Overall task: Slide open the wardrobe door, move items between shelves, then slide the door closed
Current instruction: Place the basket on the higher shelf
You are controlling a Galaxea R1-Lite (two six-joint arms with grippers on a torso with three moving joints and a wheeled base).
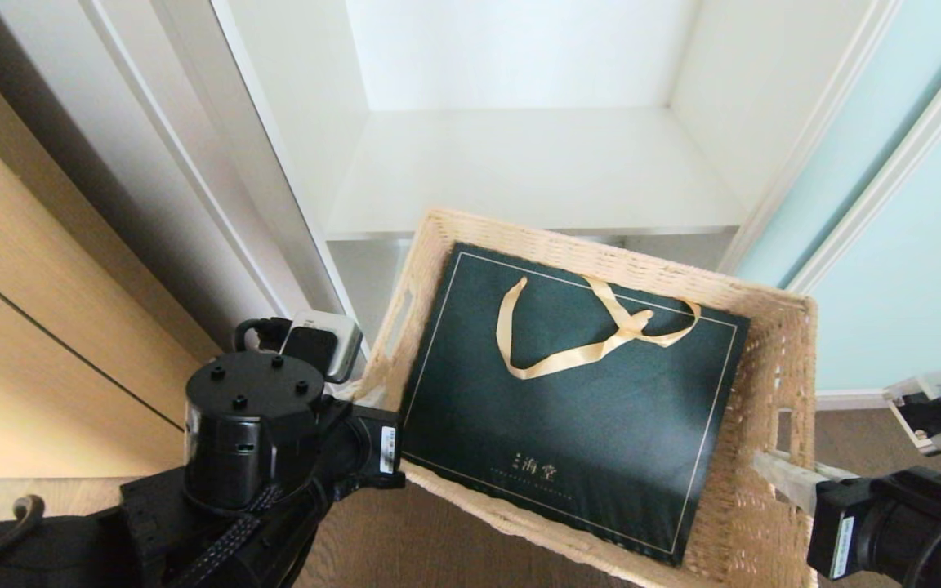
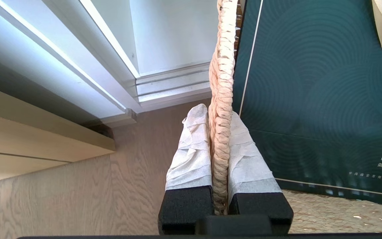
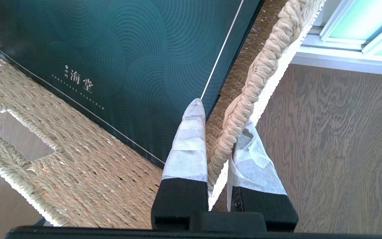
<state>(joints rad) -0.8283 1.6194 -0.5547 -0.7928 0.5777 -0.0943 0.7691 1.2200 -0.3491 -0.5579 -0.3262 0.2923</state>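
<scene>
I hold the tan wicker basket (image 1: 781, 343) off the floor with both grippers, in front of the open wardrobe. The dark green gift bag (image 1: 585, 425) with its gold ribbon lies flat inside it. My left gripper (image 2: 218, 111) is shut on the basket's braided left rim (image 2: 222, 66), next to the bag (image 2: 310, 83). My right gripper (image 3: 222, 114) is shut on the braided right rim (image 3: 270, 53), with the bag (image 3: 128, 49) beside it. A white shelf (image 1: 536, 171) lies bare just beyond the basket's far edge. The frosted blue-green sliding door (image 1: 912, 245) stands pushed to the right.
A light wood cabinet front (image 1: 21, 327) and the white wardrobe frame (image 1: 217, 163) stand close on the left. Brown wood-grain floor (image 1: 438, 547) is under the basket. Below the shelf, a lower compartment (image 1: 372, 278) shows partly behind the basket.
</scene>
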